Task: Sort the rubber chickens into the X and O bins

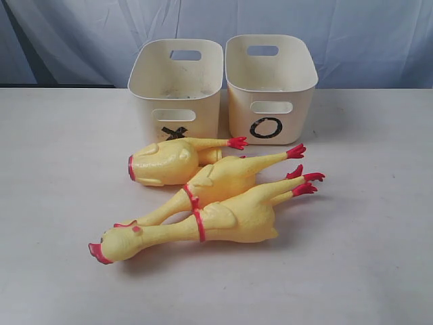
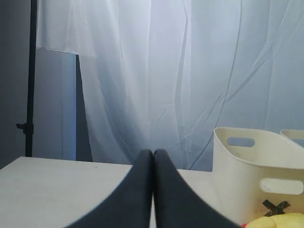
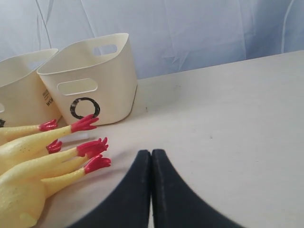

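At mid-frame the rubber chickens point(image 1: 223, 183) lie overlapped, so the left gripper point(image 2: 152, 153) or right gripper point(image 3: 151, 153), both closed and empty, may drag two together.

Left gripper point(image 2: 153, 154) shows two matte black fingers point(image 2: 135, 194), smooth, broad at the base and curving up to narrow rounded tips. Right gripper point(image 3: 151, 153) looks identical: plain black, same flared, tapering shape.
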`<action>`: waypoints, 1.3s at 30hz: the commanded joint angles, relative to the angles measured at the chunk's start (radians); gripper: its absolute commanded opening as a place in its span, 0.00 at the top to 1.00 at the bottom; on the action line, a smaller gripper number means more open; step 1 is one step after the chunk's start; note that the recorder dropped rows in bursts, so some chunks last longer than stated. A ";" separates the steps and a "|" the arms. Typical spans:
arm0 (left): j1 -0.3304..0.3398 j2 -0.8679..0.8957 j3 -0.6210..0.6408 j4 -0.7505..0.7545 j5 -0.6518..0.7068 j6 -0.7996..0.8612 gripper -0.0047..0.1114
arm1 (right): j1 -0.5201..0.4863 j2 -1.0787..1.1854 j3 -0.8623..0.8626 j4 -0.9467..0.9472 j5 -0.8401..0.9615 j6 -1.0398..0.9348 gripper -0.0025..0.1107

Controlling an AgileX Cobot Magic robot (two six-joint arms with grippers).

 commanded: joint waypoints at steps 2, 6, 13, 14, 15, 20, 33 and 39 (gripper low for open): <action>-0.004 -0.002 0.004 -0.072 -0.126 -0.043 0.96 | 0.001 -0.004 0.001 -0.011 0.020 -0.003 0.99; -0.004 -0.002 0.004 -0.083 -0.202 -0.097 0.96 | 0.001 -0.004 0.001 -0.011 0.022 -0.003 0.99; -0.004 -0.002 -0.128 -0.072 0.060 -0.164 0.96 | 0.001 -0.004 0.001 -0.011 0.022 -0.003 0.99; -0.004 -0.002 -0.151 -0.072 0.102 -0.164 0.96 | 0.001 -0.004 0.001 -0.011 0.022 -0.003 0.99; -0.004 -0.002 -0.176 -0.072 0.143 -0.164 0.96 | 0.001 -0.004 0.001 -0.011 0.022 -0.003 0.99; -0.004 0.052 -0.287 -0.053 0.270 -0.099 0.96 | 0.001 -0.004 0.001 -0.011 0.022 -0.003 0.99; -0.004 0.340 -0.505 -0.100 0.603 0.231 0.96 | 0.001 -0.004 0.001 -0.011 0.022 -0.003 0.99; -0.004 0.490 -0.513 -0.307 0.609 0.493 0.96 | 0.001 -0.004 0.001 -0.011 0.022 -0.003 0.99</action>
